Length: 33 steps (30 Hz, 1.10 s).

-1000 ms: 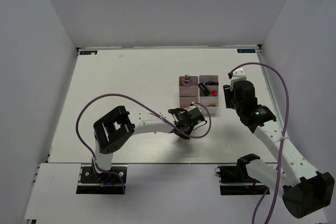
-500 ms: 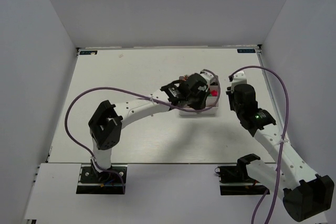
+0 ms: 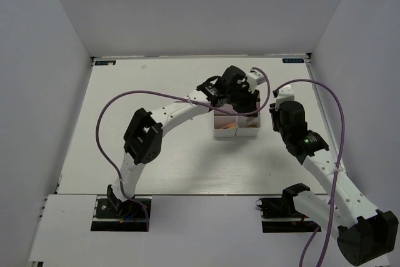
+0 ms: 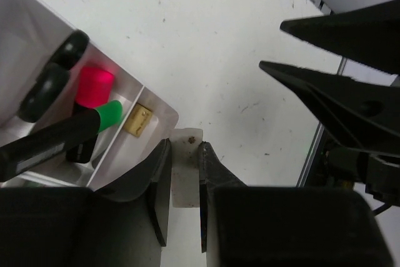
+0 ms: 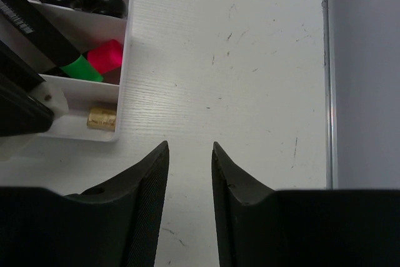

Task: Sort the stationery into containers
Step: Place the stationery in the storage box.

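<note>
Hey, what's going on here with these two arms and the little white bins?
The left hand is pinching a small cream piece above the white bins, over the compartment holding a tan block. It has not let go yet. A black-green marker and scissors already lie in the bins. The right hand hangs open and empty beside them.

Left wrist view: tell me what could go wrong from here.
The left gripper pinches a cream piece over the front right compartment of the bins. If it is released here, it may hit the wall or land on the table. The open right gripper hangs close beside that compartment, so the two grippers might collide.
</note>
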Motion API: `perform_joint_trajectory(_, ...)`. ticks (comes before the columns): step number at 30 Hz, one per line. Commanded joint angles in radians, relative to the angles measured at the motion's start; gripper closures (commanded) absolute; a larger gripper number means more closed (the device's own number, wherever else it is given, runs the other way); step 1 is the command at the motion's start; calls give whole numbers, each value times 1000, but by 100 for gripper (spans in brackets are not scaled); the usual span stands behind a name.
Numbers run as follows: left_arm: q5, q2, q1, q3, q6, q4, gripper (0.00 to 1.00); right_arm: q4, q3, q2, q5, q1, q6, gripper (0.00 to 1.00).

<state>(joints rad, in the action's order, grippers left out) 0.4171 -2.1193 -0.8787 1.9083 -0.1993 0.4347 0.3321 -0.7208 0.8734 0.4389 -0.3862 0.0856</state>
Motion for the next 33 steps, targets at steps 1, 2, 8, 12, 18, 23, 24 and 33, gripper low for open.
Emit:
perform_joint_trajectory(1, 84, 9, 4, 20, 32, -11, 86, -56, 18, -19, 14, 3, -3, 63)
perform_joint_trajectory(2, 81, 10, 6, 14, 34, -16, 86, -56, 20, -17, 15, 3, -3, 63)
perform_joint_trajectory(8, 46, -2, 7, -15, 54, -25, 86, -62, 23, -21, 14, 3, -1, 63)
perform_joint_trajectory(12, 38, -21, 7, -14, 64, -31, 86, -62, 24, -20, 14, 3, -3, 61)
perform_joint_trajectory(18, -3, -45, 7, 3, 92, -17, 82, -70, 30, -19, 17, 1, 2, 60)
perform_joint_trajectory(23, -35, -65, 9, 24, 120, 4, 80, -73, 32, -22, 17, 4, 5, 59)
perform_joint_trajectory(24, -37, -68, 7, 29, 124, 13, 80, -76, 34, -22, 17, 3, 5, 57)
perform_joint_trajectory(33, -78, -93, 7, 43, 149, 24, 69, -79, 37, -27, 17, 3, 8, 54)
